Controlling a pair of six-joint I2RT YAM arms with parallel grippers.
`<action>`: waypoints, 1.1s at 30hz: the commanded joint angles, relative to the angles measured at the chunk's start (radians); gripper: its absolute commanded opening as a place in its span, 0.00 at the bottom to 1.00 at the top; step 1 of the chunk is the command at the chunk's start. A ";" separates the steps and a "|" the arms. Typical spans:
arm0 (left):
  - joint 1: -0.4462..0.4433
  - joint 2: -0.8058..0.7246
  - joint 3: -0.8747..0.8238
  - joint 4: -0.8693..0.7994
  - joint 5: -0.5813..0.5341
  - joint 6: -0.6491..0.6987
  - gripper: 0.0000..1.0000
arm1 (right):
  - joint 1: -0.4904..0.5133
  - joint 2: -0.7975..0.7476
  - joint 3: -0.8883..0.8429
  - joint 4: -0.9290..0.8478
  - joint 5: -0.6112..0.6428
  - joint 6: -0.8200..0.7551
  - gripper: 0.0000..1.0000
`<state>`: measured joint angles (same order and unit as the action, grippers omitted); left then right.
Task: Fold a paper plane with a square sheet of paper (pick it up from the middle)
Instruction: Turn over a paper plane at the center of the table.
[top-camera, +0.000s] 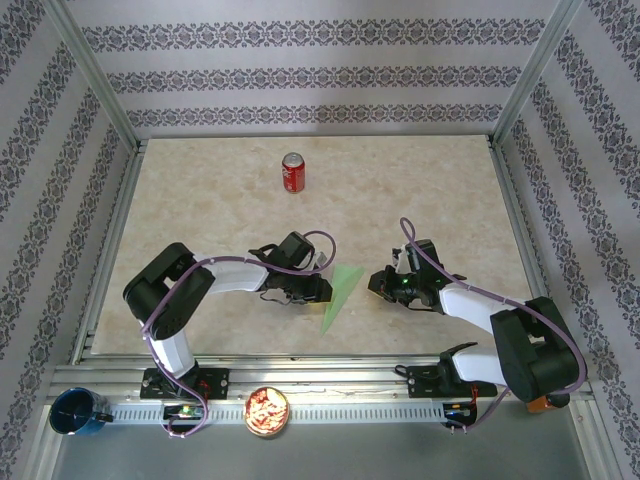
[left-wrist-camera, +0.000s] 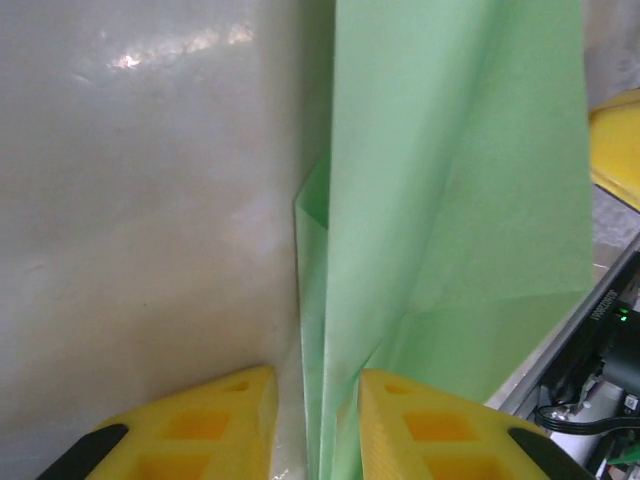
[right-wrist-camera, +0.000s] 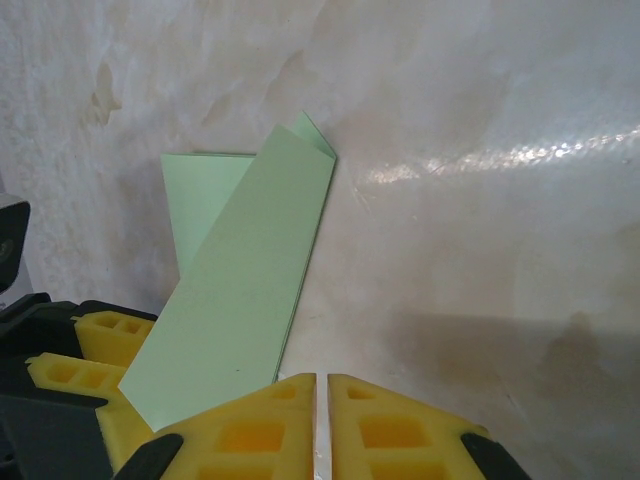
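Paper (top-camera: 342, 292), light green and folded into a narrow wedge, lies at the near middle of the tabletop (top-camera: 200, 200), partly raised off it. The left hand (left-wrist-camera: 317, 385), reaching in low from the left, straddles one folded edge with a narrow gap; whether it truly pinches, I cannot tell. The right hand (right-wrist-camera: 322, 385) points in low from the right, fingers nearly closed and empty, just beside the paper.

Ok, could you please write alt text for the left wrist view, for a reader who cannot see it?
Folded light-green paper runs up the picture from between the left gripper's two yellow fingers, which stand apart around its lower end. Under it is a pale, glossy table.
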<state>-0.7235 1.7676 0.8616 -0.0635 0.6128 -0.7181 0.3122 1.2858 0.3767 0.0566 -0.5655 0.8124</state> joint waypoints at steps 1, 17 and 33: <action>-0.023 0.016 0.029 -0.066 -0.025 0.035 0.29 | 0.013 0.009 0.010 0.017 -0.007 -0.006 0.14; -0.047 0.058 0.032 0.056 0.112 0.002 0.25 | 0.030 0.004 0.016 0.024 -0.019 -0.010 0.15; -0.047 0.049 0.031 0.101 0.119 -0.024 0.11 | 0.044 0.002 0.021 0.017 -0.014 -0.004 0.17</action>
<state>-0.7643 1.8229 0.8841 0.0017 0.7227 -0.7334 0.3420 1.2865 0.3771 0.0639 -0.5694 0.8124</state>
